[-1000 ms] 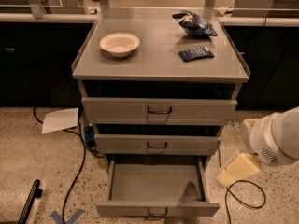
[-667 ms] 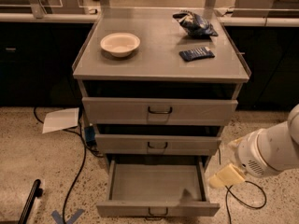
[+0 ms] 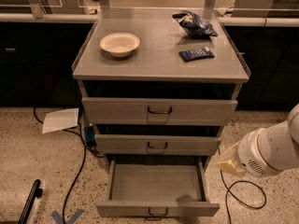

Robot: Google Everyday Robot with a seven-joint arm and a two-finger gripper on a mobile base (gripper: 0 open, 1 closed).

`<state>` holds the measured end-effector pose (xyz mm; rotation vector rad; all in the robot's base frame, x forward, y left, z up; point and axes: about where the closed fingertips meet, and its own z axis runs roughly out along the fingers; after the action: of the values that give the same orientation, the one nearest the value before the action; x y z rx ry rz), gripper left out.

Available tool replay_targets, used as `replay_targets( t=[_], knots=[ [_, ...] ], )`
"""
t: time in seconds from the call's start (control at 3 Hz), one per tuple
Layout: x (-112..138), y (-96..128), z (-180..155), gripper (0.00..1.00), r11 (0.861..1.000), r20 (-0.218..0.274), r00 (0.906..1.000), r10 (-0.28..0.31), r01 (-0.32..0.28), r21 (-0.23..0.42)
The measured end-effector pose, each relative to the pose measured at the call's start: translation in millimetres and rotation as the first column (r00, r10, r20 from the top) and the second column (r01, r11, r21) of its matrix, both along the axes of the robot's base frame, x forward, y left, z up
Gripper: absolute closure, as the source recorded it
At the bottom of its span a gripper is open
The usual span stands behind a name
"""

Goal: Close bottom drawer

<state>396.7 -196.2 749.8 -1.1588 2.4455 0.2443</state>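
While bottom drawer (image 3: 156, 185) of three stands open, pincer (image 3: 229, 161) right of it.

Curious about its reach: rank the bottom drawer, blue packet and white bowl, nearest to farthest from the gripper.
From the gripper, low at the right:
1. bottom drawer, open, just beside it.
2. blue packet, cabinet top, right side.
3. white bowl, cabinet top, left side.

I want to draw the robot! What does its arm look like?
The arm is white, fat and rounded, like a smooth tube, with a small patch of dark dots near its end. The gripper at its tip is pale creamy yellow and blocky; it sits right of the open bottom drawer.
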Motion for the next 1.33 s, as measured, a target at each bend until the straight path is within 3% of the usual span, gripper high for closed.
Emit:
replay_targets(
  t=[0.33,0.67,1.0,1.33],
  knots=[
    [-2,1,0,0.97,1.000,0.010,0.9999,-0.008,0.008,-0.010],
    [-16,-3,-22,1.00,0.995,0.014,0.9949,-0.100,0.099,0.019],
    [-26,-6,-79,1.00,0.975,-0.006,0.9779,-0.209,0.209,0.075],
    [-11,-4,-139,1.00,0.955,-0.013,0.9643,-0.264,0.264,0.137]
  ],
)
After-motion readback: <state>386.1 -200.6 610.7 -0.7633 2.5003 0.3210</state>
